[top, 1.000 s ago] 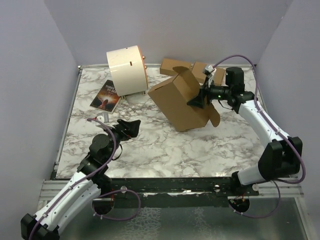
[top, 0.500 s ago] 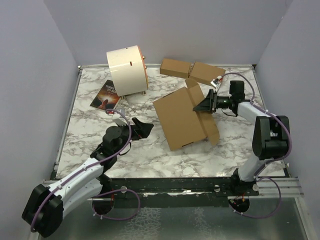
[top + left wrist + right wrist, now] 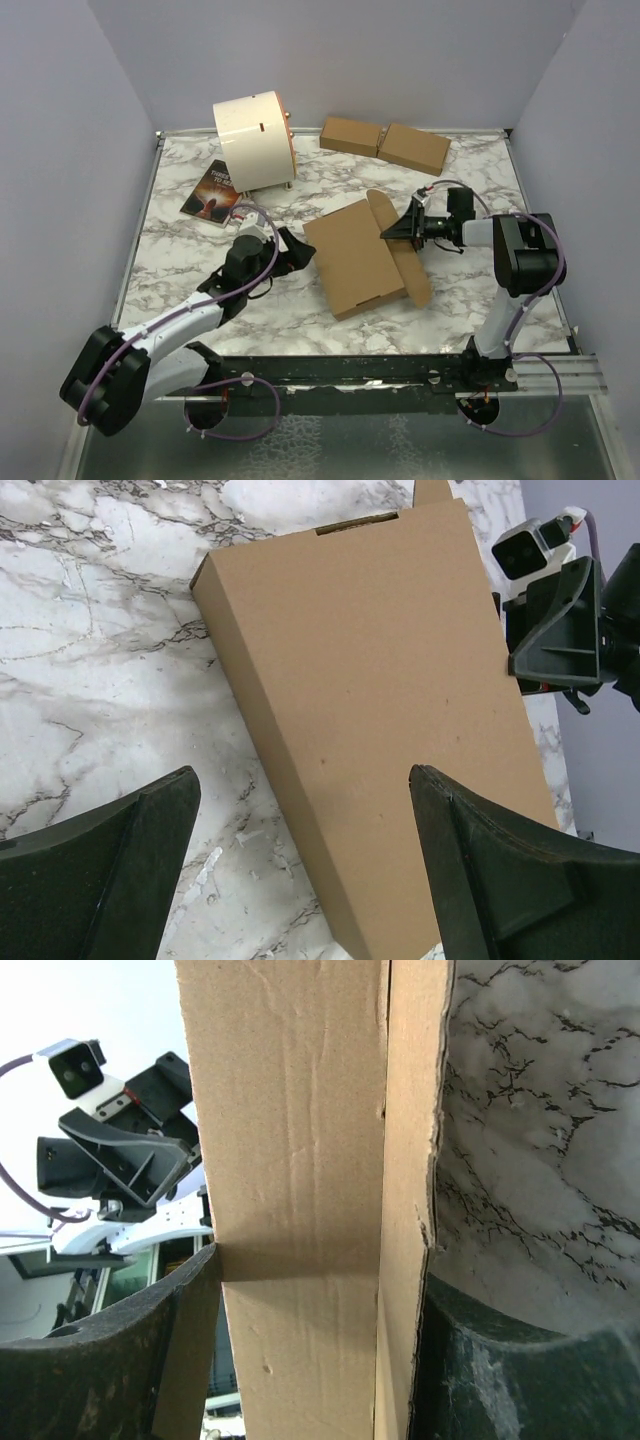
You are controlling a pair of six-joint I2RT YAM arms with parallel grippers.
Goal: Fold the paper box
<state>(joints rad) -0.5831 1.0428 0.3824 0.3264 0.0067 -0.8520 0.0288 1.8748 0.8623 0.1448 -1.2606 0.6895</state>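
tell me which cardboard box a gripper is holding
The big paper box mid-table: the right gripper pinches its flap. The two small boxes at the back lie untouched.

There are two pincers, the left pincer (image 3: 302, 250) and the right pincer (image 3: 392, 232), with one paper box (image 3: 355, 258) between them, two smaller closed boxes (image 3: 352, 135) (image 3: 415, 147) beyond the right pincer, and one cream drum (image 3: 253, 140) and one dark booklet (image 3: 212, 190) beyond the left pincer.

paper box (image 3: 352, 255) on table (image 3: 300, 310) btwn left gripper (image 3: 299, 250) & right gripper (image 3: 397, 230).
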